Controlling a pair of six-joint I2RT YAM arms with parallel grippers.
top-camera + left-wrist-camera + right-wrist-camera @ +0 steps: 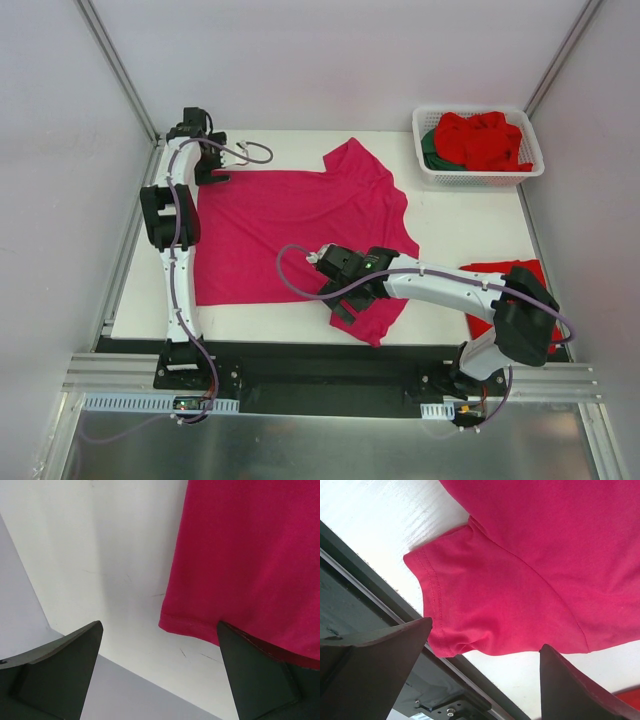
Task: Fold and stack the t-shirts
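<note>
A magenta-pink t-shirt point(290, 225) lies spread out on the white table point(460, 225). My left gripper point(213, 172) hovers open at the shirt's far left corner. In the left wrist view that hem corner point(200, 622) lies between and ahead of the fingertips point(90, 635), with nothing in the left gripper point(160, 645). My right gripper point(345, 298) hangs open over the near sleeve point(485, 605) by the table's front edge; the right gripper point(485, 650) holds nothing. More t-shirts, bright red point(485, 140) and dark green point(430, 148), lie bunched in a basket.
The white slotted basket point(480, 178) stands at the far right corner. Another red cloth point(500, 268) lies at the right edge, partly under the right arm. A black rail point(380, 605) runs along the table's front edge. Grey walls enclose left and right.
</note>
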